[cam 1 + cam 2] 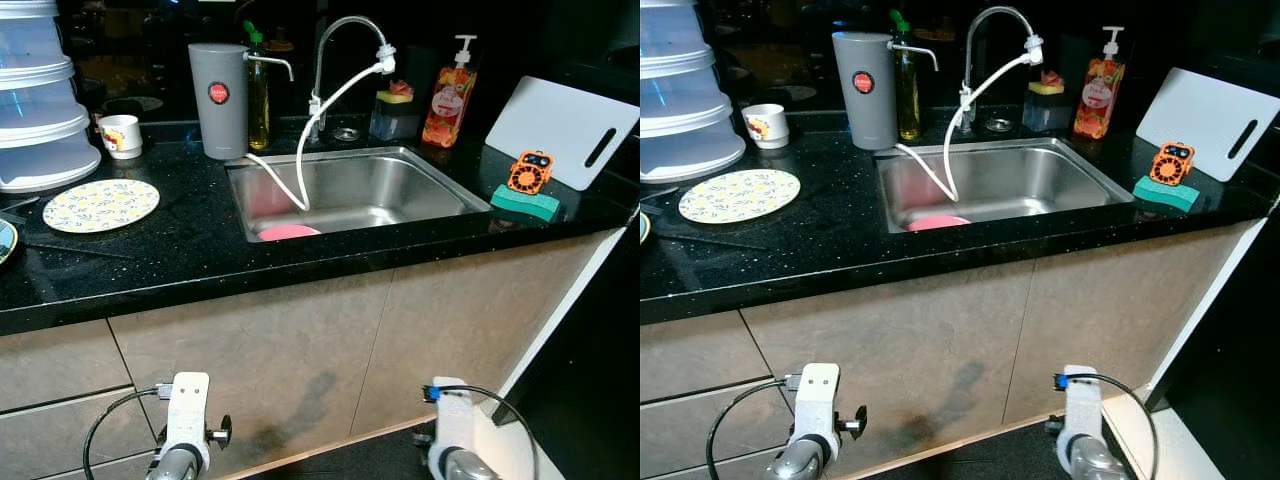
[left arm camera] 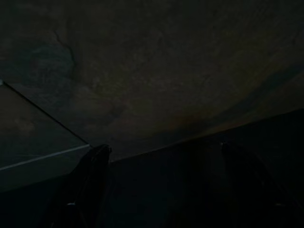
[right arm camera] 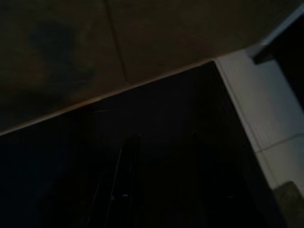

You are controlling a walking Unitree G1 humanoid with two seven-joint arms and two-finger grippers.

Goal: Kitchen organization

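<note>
Hanging low before the tan cabinet front (image 1: pixel 300 350), both arms are idle below the counter edge. In the left wrist view the left gripper (image 2: pixel 166 190) shows two dark fingers well apart, with nothing between them, against the cabinet face and a dark floor. In the right wrist view the right gripper (image 3: pixel 161 185) is very dark; two fingers can be made out with a gap between them, holding nothing, above dark floor beside a pale strip.

Above them runs the black speckled countertop (image 1: pixel 190 250) with a steel sink (image 1: pixel 400 160) set into it. A pink round item (image 1: pixel 288 232) lies in the basin at its near left corner. A white hose (image 1: pixel 305 165) curves from the spout of the arched faucet (image 1: pixel 340 40) down into the basin.

On the counter to the left lies a flat patterned plate (image 1: pixel 101 204), and behind it a small white mug (image 1: pixel 120 135) and a stack of clear plastic containers (image 1: pixel 35 100). A tall grey canister (image 1: pixel 219 98) stands upright at the sink's back left corner, an oil bottle (image 1: pixel 259 100) just beside it. Behind the sink stand a sponge holder (image 1: pixel 395 110) and an upright soap dispenser (image 1: pixel 450 100). To the right a white cutting board (image 1: pixel 560 130) leans tilted against the back, its long axis running down to the right, slot handle at the far right. In front of it an orange gadget (image 1: pixel 530 171) rests on a green sponge (image 1: pixel 525 203).
</note>
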